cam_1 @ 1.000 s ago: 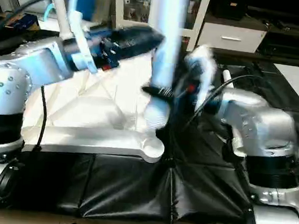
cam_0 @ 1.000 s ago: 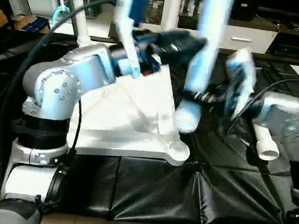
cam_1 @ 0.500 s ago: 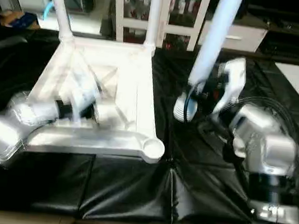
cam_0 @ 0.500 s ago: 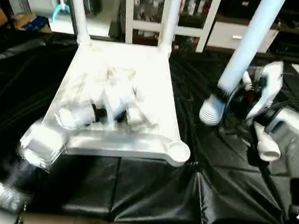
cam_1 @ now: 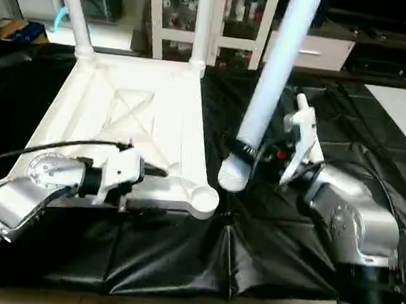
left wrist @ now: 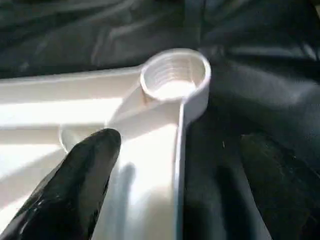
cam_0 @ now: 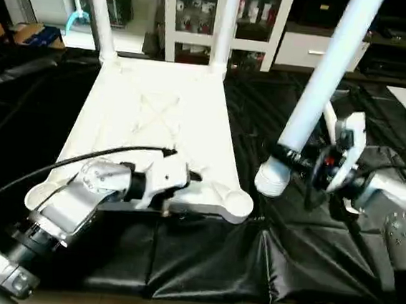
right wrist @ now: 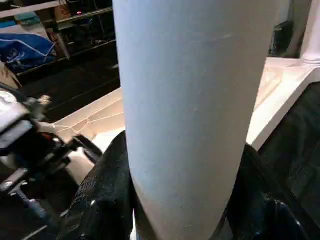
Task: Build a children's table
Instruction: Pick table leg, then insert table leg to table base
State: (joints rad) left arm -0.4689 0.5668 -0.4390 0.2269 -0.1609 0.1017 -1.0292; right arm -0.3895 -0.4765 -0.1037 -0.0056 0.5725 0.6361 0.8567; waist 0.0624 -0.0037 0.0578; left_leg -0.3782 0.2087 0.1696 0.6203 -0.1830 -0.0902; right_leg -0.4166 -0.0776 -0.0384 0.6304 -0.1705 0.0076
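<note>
Your table top [cam_0: 159,119] lies ribs-up on the black mat [cam_0: 207,260], two legs [cam_0: 100,13] standing in its far corners, their upper ends cut off. Your right gripper [cam_0: 304,162] is clamped on a third leg [cam_0: 325,77], tilted, its threaded end hanging just beside the near empty socket [left wrist: 175,77]. Your left gripper [cam_0: 185,186] rests over the top's near edge; its fingers [left wrist: 75,190] are mostly hidden, but they stand apart.
</note>
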